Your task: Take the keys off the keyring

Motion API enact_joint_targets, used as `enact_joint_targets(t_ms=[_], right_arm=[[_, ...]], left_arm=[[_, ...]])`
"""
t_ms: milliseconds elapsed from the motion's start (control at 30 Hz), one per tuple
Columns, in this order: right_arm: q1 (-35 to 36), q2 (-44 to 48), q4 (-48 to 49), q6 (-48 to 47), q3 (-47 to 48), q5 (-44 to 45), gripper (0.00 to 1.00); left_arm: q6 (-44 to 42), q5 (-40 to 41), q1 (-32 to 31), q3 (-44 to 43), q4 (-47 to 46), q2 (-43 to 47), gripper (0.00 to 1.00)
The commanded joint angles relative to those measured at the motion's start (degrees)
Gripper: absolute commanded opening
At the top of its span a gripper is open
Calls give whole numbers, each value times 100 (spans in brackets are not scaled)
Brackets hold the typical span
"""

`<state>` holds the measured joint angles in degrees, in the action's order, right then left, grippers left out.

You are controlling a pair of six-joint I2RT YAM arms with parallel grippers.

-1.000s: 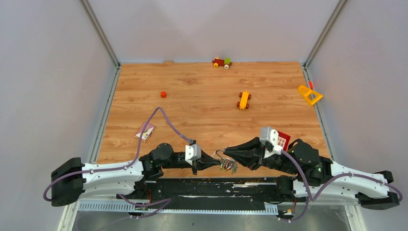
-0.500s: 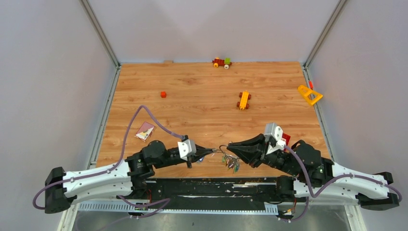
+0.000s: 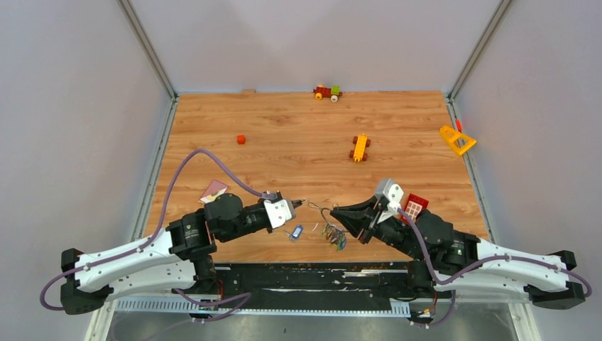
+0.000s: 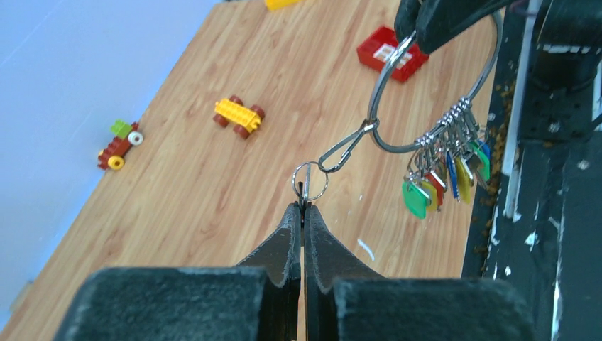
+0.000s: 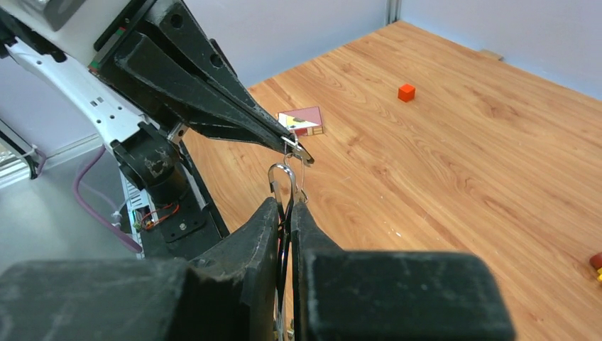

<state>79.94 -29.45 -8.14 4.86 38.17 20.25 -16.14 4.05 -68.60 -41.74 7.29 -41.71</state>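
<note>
The keyring (image 4: 397, 150), a thin silver wire loop, hangs in the air between my two grippers. A bunch of keys (image 4: 416, 199) with green, yellow, red and blue tags dangles from it (image 3: 334, 236). My right gripper (image 5: 287, 202) is shut on the loop's wire, its tip (image 3: 334, 210) just right of centre. From the loop a silver clasp (image 4: 346, 147) leads to a small ring (image 4: 310, 180), and my left gripper (image 4: 303, 206) is shut on that ring (image 3: 302, 203). One blue-tagged key (image 3: 296, 231) lies on the table below.
A red window brick (image 3: 415, 206) sits beside the right arm. A pink card (image 3: 214, 189) lies by the left arm. Farther back are an orange cube (image 3: 241, 139), a yellow toy car (image 3: 360, 147), a small toy train (image 3: 327, 91) and a yellow triangle piece (image 3: 456, 139).
The left gripper has risen and the right one has come down a little; both have moved away from the near edge, the left one pulling leftward with the small ring. A blue-tagged key now lies loose on the table.
</note>
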Motion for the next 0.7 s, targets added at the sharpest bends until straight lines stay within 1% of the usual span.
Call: enact_joint_targets(t_ms=[0,33,133,300,400,567,667], right_arm=[[-19,86,444,267,-178,354,7],[-17,100,490,262,-227,387,8],[-14,86,467,141,-247,526,10],[-20,71,758,241,-526,635,13],[-14,29,935,308,-626,644,21],[-19,109,840,272,-555,669,36],[-18,205,622,204,-509,592,45]], left_arm=[[-584,252,-13,-262,399,92,0],[-740,238,-13,-413,532,40,0],[-1070,288,-18,-1228,1334,-273,0],[-1374,199,-14,-1555,1382,-433,0],[-1566,151,-20,-1873,1652,-588,0],[-1769,122,-17,-2264,1960,-724,0],[-1856,91,-15,-2474,2145,-794,0]])
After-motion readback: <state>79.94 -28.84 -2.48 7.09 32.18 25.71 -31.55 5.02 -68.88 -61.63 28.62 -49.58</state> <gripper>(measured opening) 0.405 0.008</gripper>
